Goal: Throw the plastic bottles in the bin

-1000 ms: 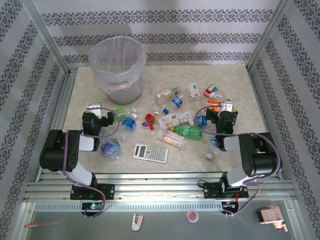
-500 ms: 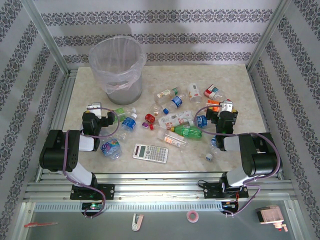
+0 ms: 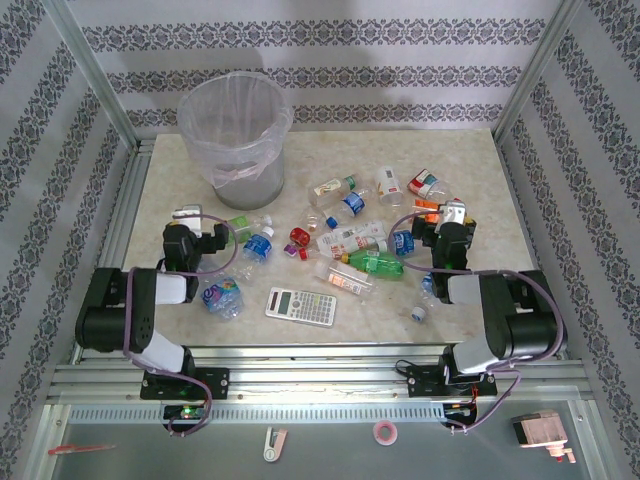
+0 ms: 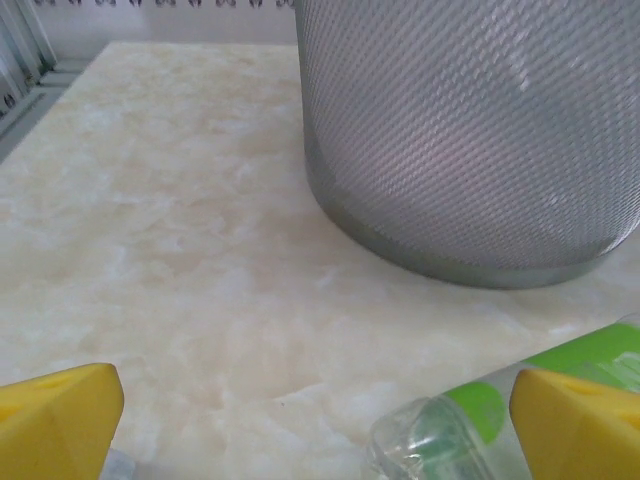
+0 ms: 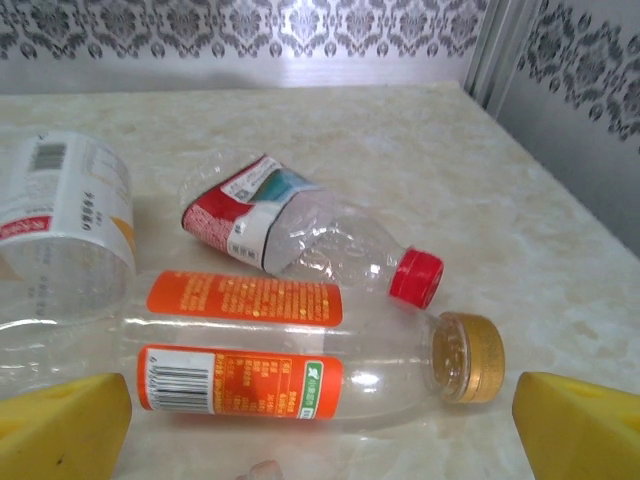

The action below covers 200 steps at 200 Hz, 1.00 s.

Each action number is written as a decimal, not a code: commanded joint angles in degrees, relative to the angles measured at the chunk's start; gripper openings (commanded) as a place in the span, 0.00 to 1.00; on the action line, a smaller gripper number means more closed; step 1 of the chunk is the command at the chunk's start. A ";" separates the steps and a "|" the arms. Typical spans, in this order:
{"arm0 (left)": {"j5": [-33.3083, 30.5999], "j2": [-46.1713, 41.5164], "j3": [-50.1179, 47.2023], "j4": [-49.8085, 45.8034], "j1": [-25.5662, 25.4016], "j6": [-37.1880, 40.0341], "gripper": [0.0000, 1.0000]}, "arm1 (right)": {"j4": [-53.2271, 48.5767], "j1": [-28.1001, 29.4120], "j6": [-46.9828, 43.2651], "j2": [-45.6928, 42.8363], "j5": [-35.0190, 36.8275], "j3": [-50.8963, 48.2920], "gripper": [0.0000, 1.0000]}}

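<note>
Firstly, bin [image 3: 245,172]: stands upright at the far left of the table [image 3: 470,170], mouth up, lined with a clear bag.
Bottle scatter: the plastic bottles [image 3: 350,240] lie on their sides across the middle and right of the table, some close to the bin, with their axes pointing every way.
Handling: they look empty, so probably light, thin-walled and slick. They are likely to roll, dent or slip out of a hard pinch. The best hold is across the mid-body, on the label, with the jaws square to the long axis.
Orange-label bottle [image 5: 300,385]: uncrushed and nearest the right wrist camera. Its long axis runs left to right there, with the gold cap to the right.
Red-cap bottle [image 5: 300,235]: crumpled and just beyond the orange one, cap towards the lower right. Its flattened body should give a surer grip.
Green-label bottle [image 4: 470,420]: lies near the bin's foot, its axis slanting up to the right. I cannot tell which end is nearest.
Left gripper [image 4: 315,425]: jaws spread wide, holding nothing, with the green-label bottle partly between them.
Right gripper [image 5: 320,425]: jaws spread wide, empty, facing the orange-label bottle broadside.
</note>
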 commanded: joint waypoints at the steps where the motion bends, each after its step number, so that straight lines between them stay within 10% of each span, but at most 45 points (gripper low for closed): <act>1: 0.20 -8.69 1.64 -7.82 -0.52 0.08 0.99 | -8.82 3.09 -2.30 -9.09 3.95 1.79 0.98; 81: 2.08 -38.40 10.88 -36.29 -1.01 -6.65 0.99 | -66.04 5.05 18.30 -38.65 -1.50 18.13 0.98; 140: 16.54 -42.14 27.28 -58.47 -1.08 -10.50 0.99 | -103.79 5.14 31.41 -36.89 -8.55 33.89 0.98; 200: 30.78 -41.62 34.54 -63.83 -1.40 -17.00 1.00 | -119.05 2.64 36.17 -30.53 -8.75 36.05 0.98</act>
